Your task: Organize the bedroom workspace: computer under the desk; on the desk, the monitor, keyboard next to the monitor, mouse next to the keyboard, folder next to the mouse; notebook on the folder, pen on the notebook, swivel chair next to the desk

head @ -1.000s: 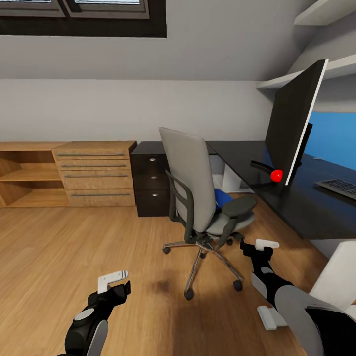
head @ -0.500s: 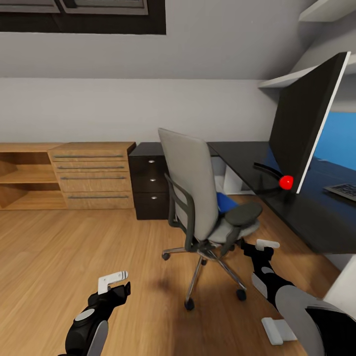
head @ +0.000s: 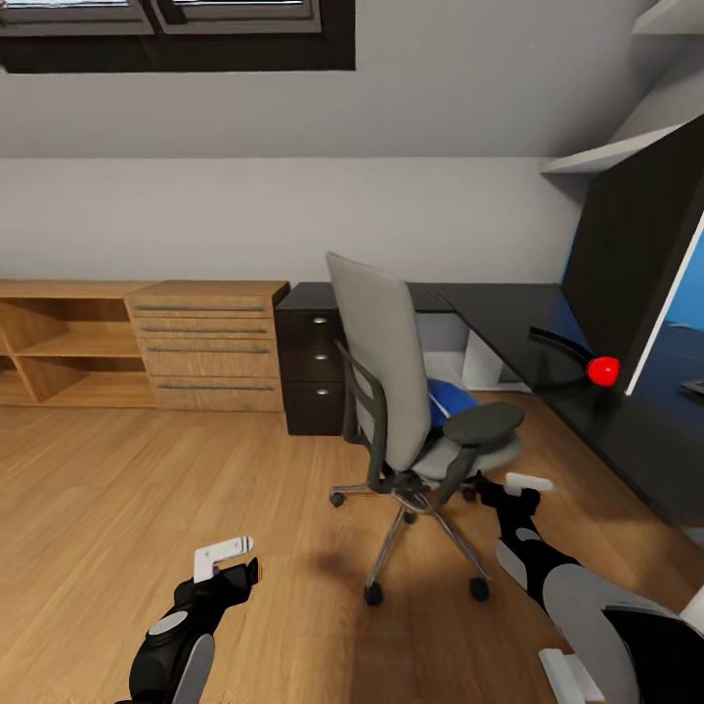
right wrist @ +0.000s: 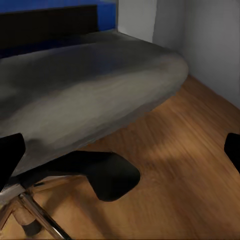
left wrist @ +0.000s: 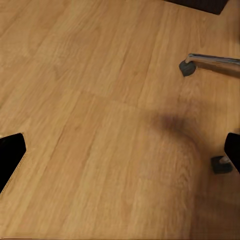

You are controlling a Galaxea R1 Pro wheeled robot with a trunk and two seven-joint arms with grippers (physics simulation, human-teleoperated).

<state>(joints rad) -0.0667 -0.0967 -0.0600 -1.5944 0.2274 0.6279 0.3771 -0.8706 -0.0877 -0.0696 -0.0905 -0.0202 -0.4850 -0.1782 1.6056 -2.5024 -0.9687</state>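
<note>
Folder lies on swivel chair seat, ahead of and above the right gripper, the nearer one; both jaws wide, empty.

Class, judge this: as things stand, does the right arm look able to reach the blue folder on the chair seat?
Probably not directly: the right gripper sits low beside the chair, below its armrest, which stands between it and the folder.

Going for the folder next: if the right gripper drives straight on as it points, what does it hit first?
Probably the chair's seat: its grey top and edge lie dead ahead of the right gripper. The folder lies on top, out of line. Depth is unclear.
</note>
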